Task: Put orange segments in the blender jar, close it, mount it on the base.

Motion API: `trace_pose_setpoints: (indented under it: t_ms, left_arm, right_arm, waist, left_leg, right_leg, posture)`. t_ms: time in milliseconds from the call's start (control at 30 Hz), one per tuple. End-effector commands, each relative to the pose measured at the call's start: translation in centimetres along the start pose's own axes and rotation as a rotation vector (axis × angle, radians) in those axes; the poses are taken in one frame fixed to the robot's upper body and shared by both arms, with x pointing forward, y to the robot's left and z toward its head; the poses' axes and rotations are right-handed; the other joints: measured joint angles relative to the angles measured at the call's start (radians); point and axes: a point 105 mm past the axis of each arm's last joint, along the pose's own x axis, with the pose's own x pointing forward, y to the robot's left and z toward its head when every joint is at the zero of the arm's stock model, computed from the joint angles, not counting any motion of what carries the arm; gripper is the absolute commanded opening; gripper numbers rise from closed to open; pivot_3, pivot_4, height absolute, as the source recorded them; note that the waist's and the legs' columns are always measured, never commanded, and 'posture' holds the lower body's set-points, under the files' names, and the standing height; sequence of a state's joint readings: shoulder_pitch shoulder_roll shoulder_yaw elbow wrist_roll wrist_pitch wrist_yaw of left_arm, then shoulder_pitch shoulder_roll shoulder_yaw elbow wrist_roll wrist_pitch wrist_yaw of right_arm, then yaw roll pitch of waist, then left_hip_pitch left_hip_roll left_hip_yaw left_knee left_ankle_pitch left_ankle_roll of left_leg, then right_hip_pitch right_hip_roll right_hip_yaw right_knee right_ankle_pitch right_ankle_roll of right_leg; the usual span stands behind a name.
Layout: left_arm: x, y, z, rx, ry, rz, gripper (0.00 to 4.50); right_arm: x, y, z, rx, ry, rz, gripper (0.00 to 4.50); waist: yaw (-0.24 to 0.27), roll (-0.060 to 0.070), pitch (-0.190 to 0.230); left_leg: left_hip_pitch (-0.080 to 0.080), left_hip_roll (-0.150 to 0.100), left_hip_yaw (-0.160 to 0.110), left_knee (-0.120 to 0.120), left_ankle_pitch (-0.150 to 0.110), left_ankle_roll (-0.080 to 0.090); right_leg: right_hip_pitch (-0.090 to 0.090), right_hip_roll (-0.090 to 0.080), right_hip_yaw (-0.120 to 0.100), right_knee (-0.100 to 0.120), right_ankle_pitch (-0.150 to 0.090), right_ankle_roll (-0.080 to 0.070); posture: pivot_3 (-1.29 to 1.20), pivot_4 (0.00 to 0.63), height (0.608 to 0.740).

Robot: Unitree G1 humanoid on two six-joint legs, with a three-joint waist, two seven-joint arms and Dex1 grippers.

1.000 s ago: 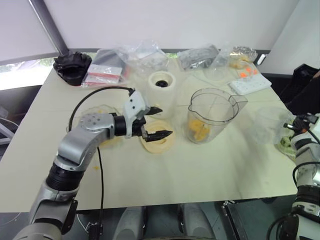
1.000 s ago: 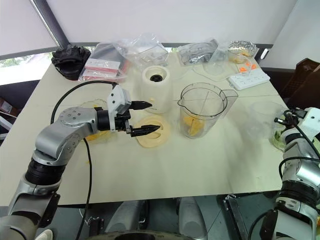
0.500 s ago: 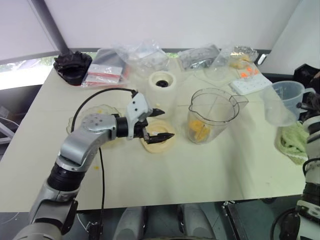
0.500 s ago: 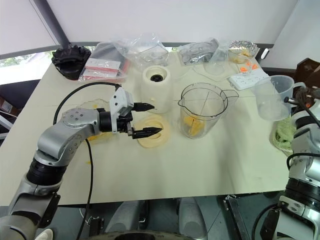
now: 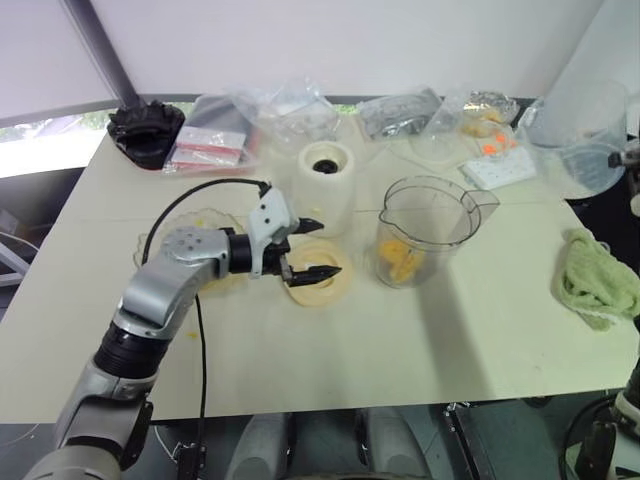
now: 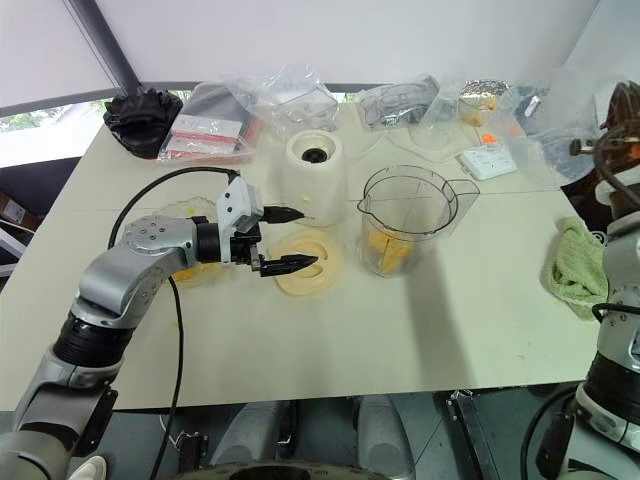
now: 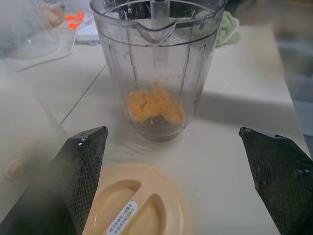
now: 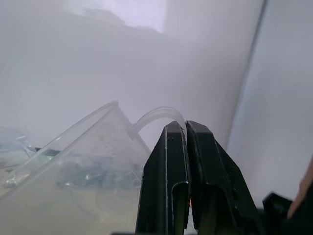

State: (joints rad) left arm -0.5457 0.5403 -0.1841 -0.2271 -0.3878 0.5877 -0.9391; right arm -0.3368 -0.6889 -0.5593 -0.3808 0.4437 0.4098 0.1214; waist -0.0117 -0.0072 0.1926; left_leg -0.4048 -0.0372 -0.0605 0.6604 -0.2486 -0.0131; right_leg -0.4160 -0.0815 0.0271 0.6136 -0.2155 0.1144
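Presumably hovering left gripper (image 5: 312, 248), released wide, over cream lid (image 5: 318, 285) for capping blender jar (image 5: 428, 232) holding orange segments (image 5: 400, 260); right gripper (image 8: 186, 131) clenching clear cup (image 5: 583, 128) handle.

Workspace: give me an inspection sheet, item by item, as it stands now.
Surface: cream table, near half bare.
Job's things: blender jar upright, lidless, orange segments at its bottom; base behind the round cream lid, socket up, nothing mounted.
Clutter: plastic bags along the far edge, black bundle, shallow glass bowl, green cloth, white power strip.
Grippers: left gripper open, hovering above the lid; right gripper shut on the handle of a clear plastic cup, raised at the right.
Cables: black cable looping over the left arm.
Surroundings: white wall, dark pole.
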Motion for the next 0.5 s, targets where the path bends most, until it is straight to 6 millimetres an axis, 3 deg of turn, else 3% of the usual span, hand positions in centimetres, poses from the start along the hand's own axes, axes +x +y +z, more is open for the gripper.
trace_pose_setpoints:
  t_ms: [33,500]
  left_arm:
    - [0.1,0.2,0.8,0.054,-0.015,-0.012,4.50]
    - [-0.1,0.8,0.3,0.069,0.001,-0.025,4.50]
  right_arm:
    - [-0.3,0.6,2.5,-0.096,-0.079,0.025,0.04]
    - [-2.2,3.3,3.5,-0.243,-0.101,0.132,0.04]
  waist:
    - [0.000,0.000,0.000]
    - [0.001,0.000,0.000]
  left_leg:
    - [-0.001,0.000,0.000,0.000,0.000,0.000]
    - [-0.004,0.000,0.000,0.000,0.000,0.000]
  right_leg:
    - [-0.001,0.000,0.000,0.000,0.000,0.000]
    - [-0.005,0.000,0.000,0.000,0.000,0.000]
  posture:
    - [0.00,0.150,0.740]
    - [0.00,0.150,0.740]
